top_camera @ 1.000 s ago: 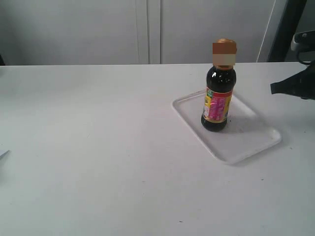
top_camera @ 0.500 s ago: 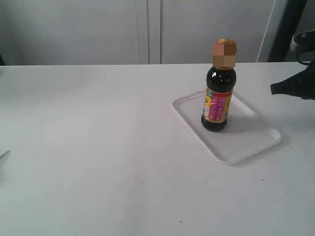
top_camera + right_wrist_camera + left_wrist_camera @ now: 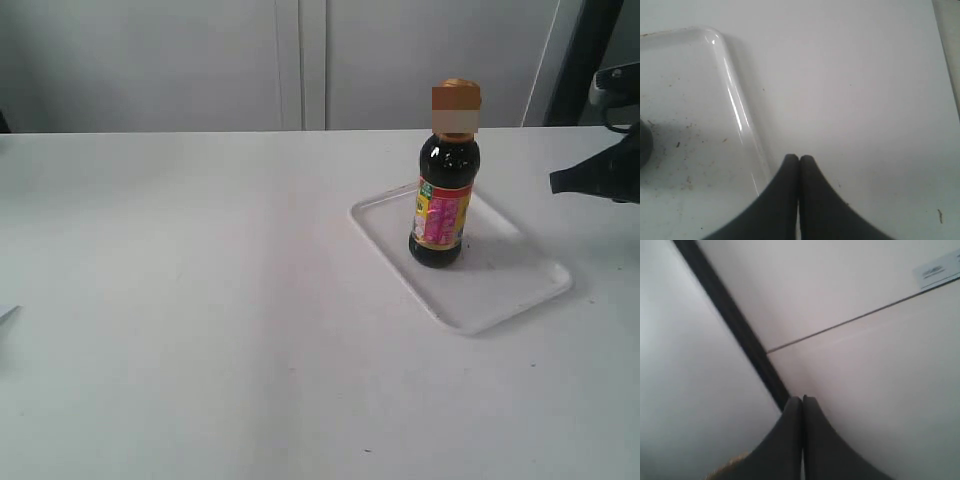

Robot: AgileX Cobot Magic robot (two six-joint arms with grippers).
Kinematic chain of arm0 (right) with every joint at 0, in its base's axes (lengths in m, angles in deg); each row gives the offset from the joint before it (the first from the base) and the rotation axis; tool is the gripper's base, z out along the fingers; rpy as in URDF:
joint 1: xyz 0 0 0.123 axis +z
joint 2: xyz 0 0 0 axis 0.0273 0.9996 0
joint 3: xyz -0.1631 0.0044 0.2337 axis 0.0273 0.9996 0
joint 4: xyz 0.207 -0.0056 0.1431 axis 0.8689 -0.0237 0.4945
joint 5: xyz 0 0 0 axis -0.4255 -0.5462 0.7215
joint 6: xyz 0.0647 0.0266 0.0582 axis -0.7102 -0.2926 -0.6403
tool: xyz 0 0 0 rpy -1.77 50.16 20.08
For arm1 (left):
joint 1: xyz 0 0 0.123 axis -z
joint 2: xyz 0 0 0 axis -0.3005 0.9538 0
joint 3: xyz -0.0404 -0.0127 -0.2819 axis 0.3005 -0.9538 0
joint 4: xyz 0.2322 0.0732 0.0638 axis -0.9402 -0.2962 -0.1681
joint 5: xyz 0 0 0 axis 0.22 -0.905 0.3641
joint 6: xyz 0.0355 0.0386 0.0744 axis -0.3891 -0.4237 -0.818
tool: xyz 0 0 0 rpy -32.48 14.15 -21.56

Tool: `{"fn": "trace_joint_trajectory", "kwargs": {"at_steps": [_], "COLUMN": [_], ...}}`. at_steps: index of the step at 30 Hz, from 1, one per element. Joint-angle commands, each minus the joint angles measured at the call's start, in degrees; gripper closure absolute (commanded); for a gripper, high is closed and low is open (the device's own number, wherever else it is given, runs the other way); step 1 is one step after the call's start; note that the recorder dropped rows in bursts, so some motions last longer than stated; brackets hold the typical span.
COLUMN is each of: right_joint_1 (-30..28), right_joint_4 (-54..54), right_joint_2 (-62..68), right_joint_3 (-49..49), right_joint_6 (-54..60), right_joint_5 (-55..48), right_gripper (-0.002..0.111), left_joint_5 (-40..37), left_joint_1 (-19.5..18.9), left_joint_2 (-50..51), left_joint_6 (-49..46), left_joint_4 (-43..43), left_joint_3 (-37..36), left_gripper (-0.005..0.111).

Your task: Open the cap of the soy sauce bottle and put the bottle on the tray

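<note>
Claw, exterior view: right claw (image 3: pixel 556 181) hangs at the right edge, well apart from the soy sauce bottle (image 3: pixel 443 190).
Bottle: upright on the tray (image 3: pixel 520 295), cap (image 3: pixel 457 107) blurred (open or not, cannot tell).
Left wrist view: left claw (image 3: pixel 802 399) pressed together, empty.
Right wrist view: right claw (image 3: pixel 799 158) pressed together beside the tray (image 3: pixel 747 125) rim, over the desk (image 3: pixel 850 75).
Handling: likely rigid, slick, top-heavy; grip the labelled body.

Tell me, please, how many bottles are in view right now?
1. The soy sauce bottle stands upright on the white tray, toward its far-left end in the exterior view. No other bottle shows in any view.
</note>
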State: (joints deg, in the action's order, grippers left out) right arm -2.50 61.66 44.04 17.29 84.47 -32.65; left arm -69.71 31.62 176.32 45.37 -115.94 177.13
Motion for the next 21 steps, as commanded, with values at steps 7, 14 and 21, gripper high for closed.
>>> {"fn": "trace_joint_trajectory", "kwargs": {"at_steps": [7,14,21], "right_joint_1": [0.02,0.02,0.02], "right_joint_4": [-0.61,-0.61,-2.04], "right_joint_2": [0.16,-0.23,-4.27], "right_joint_3": [-0.13,-0.13,-0.77], "right_joint_6": [0.68,0.68,2.06], "right_joint_5": [0.18,-1.05,-6.53], "right_gripper": [0.108,0.108,0.108], "left_joint_5": [-18.52,-25.41,-32.1], "left_joint_1": [-0.15,-0.15,-0.15], "left_joint_2": [-0.73,-0.94,-1.07], "left_joint_6": [-42.53,-58.96,-68.89], "left_joint_4": [38.36,65.16,81.7], "left_joint_3": [-0.12,-0.12,-0.12], "left_gripper": [0.107,0.107,0.107]}}
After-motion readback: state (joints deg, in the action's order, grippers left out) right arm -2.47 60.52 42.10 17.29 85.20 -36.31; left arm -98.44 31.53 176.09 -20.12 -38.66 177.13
